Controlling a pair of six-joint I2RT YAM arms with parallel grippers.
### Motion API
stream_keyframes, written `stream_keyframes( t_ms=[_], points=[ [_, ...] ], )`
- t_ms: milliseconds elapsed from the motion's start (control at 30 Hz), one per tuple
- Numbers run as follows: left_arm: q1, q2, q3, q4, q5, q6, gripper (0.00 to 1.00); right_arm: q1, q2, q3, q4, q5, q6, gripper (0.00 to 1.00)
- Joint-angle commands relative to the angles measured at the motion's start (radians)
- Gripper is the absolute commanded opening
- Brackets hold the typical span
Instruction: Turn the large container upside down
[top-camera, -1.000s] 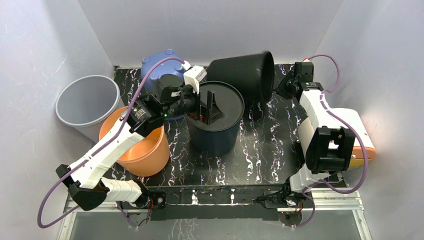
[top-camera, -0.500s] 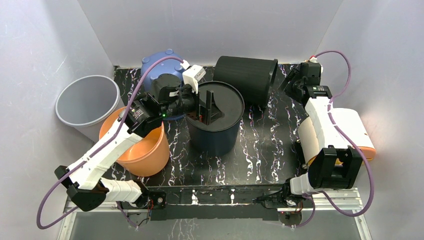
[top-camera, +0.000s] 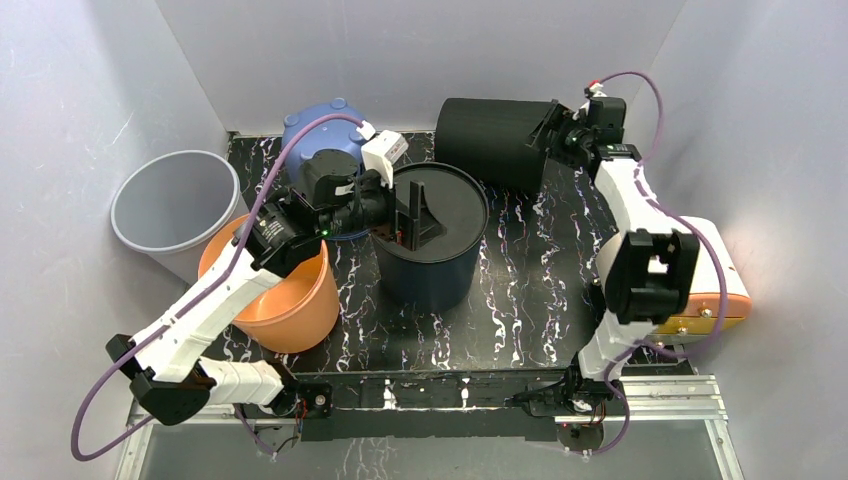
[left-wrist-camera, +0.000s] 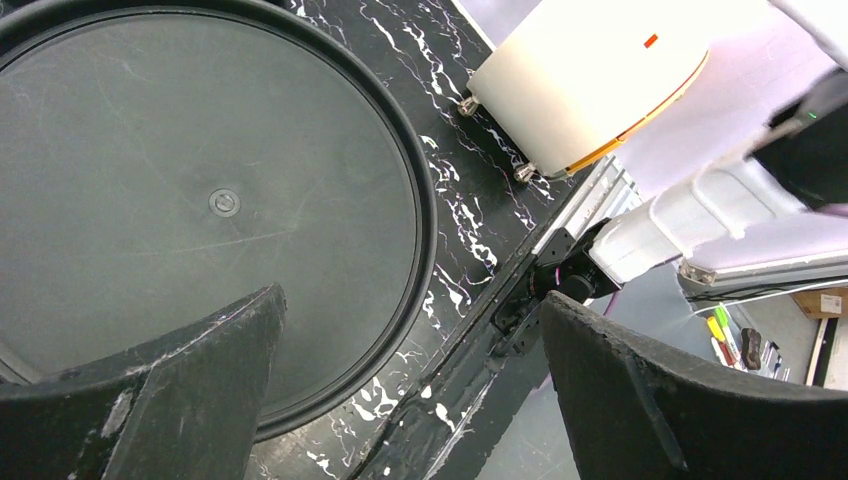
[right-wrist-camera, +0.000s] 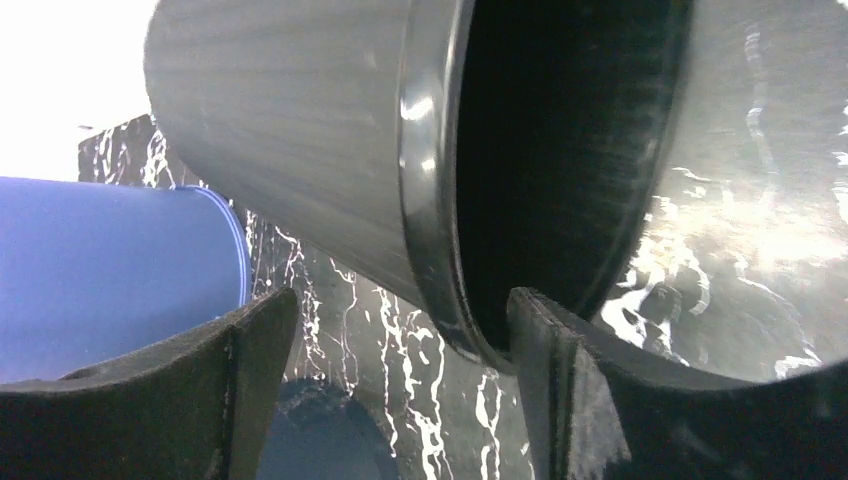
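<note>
A black container (top-camera: 495, 143) lies on its side at the back of the table, mouth facing right. My right gripper (top-camera: 553, 133) is open at that mouth. In the right wrist view the black container's rim (right-wrist-camera: 432, 200) dips between the spread fingers of my right gripper (right-wrist-camera: 402, 300), not clamped. A dark navy container (top-camera: 430, 250) stands upside down in the middle. My left gripper (top-camera: 413, 215) is open and empty just above its flat base (left-wrist-camera: 200, 190); in the left wrist view the left gripper (left-wrist-camera: 412, 300) hangs over the base's edge.
A blue container (top-camera: 318, 135) stands upside down at the back left. A grey bin (top-camera: 175, 200) and an orange bucket (top-camera: 285, 295) are on the left. A white and orange container (top-camera: 695, 265) lies on the right edge. White walls close in three sides.
The black container has shifted slightly toward the back, still lying on its side. My right arm swung back and its gripper moved up to the container's rim. The left arm stayed put.
</note>
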Motion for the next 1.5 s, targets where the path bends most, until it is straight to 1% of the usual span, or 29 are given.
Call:
stream_keyframes(
  t_ms=[0, 67, 100, 167, 267, 300, 433, 500, 533, 567, 600, 633, 667, 700, 767, 800, 900, 933, 967, 1100, 1167, 1267, 1333, 1400, 1467],
  points=[
    [0.002, -0.063, -0.017, -0.002, -0.025, -0.007, 0.98, -0.021, 0.144, 0.101, 0.114, -0.2, 0.006, 0.66],
    [0.002, -0.07, -0.02, -0.016, -0.035, -0.007, 0.98, -0.028, 0.153, 0.095, 0.153, -0.226, 0.034, 0.48],
    [0.002, -0.075, -0.023, -0.021, -0.04, -0.008, 0.99, -0.03, 0.145, 0.074, 0.176, -0.213, 0.042, 0.41],
    [0.002, -0.084, -0.032, -0.019, -0.049, -0.01, 0.98, -0.036, 0.115, 0.035, 0.209, -0.201, 0.054, 0.31],
    [0.001, -0.084, -0.041, -0.004, -0.051, -0.007, 0.98, -0.044, 0.061, -0.02, 0.216, -0.2, 0.05, 0.18],
    [0.002, -0.051, -0.038, 0.037, -0.082, -0.015, 0.98, -0.047, -0.024, -0.098, 0.217, -0.194, 0.039, 0.0],
    [0.002, 0.039, 0.006, 0.129, -0.151, -0.041, 0.98, -0.054, -0.154, -0.234, 0.225, -0.188, 0.038, 0.0],
    [0.005, 0.127, 0.086, 0.113, -0.191, -0.048, 0.98, -0.057, -0.194, -0.286, 0.224, -0.213, 0.038, 0.0],
    [0.013, 0.197, 0.154, 0.066, -0.183, -0.052, 0.98, -0.059, -0.209, -0.302, 0.216, -0.226, 0.037, 0.0],
    [0.034, 0.27, 0.254, 0.007, -0.151, -0.056, 0.98, -0.06, -0.221, -0.314, 0.206, -0.236, 0.037, 0.0],
    [0.066, 0.36, 0.412, -0.074, -0.115, -0.066, 0.98, -0.061, -0.232, -0.324, 0.206, -0.249, 0.04, 0.0],
    [0.084, 0.448, 0.493, -0.147, -0.073, -0.074, 0.98, -0.064, -0.242, -0.334, 0.215, -0.272, 0.045, 0.0],
    [0.103, 0.522, 0.645, -0.205, -0.047, -0.076, 0.98, -0.065, -0.25, -0.339, 0.226, -0.298, 0.055, 0.0],
    [0.121, 0.588, 0.735, -0.248, -0.028, -0.077, 0.98, -0.065, -0.253, -0.344, 0.238, -0.323, 0.065, 0.0],
    [0.157, 0.679, 0.854, -0.263, 0.032, -0.079, 0.98, -0.065, -0.254, -0.346, 0.258, -0.368, 0.087, 0.0],
    [0.17, 0.708, 0.886, -0.246, 0.095, -0.083, 0.98, -0.066, -0.25, -0.345, 0.261, -0.386, 0.095, 0.0],
    [0.175, 0.77, 0.904, -0.18, 0.258, -0.11, 0.98, -0.066, -0.234, -0.332, 0.22, -0.386, 0.089, 0.0],
    [0.169, 0.782, 0.887, -0.16, 0.301, -0.114, 0.98, -0.066, -0.233, -0.331, 0.206, -0.38, 0.083, 0.0],
    [0.158, 0.785, 0.867, -0.148, 0.314, -0.11, 0.98, -0.066, -0.234, -0.331, 0.19, -0.366, 0.078, 0.0],
    [0.14, 0.752, 0.736, -0.061, 0.284, -0.087, 0.98, -0.066, -0.246, -0.351, 0.171, -0.356, 0.073, 0.0],
    [0.14, 0.752, 0.715, -0.053, 0.283, -0.078, 0.98, -0.067, -0.245, -0.36, 0.161, -0.359, 0.072, 0.0],
    [0.138, 0.771, 0.742, -0.121, 0.299, -0.065, 0.98, -0.066, -0.251, -0.369, 0.135, -0.352, 0.063, 0.0],
    [0.125, 0.761, 0.732, -0.178, 0.28, -0.04, 0.98, -0.066, -0.255, -0.372, 0.121, -0.346, 0.061, 0.0],
    [0.107, 0.72, 0.681, -0.214, 0.237, -0.019, 0.98, -0.065, -0.259, -0.375, 0.114, -0.367, 0.062, 0.0],
    [0.097, 0.672, 0.605, -0.221, 0.222, -0.015, 0.98, -0.067, -0.261, -0.381, 0.111, -0.405, 0.067, 0.0]
  ],
)
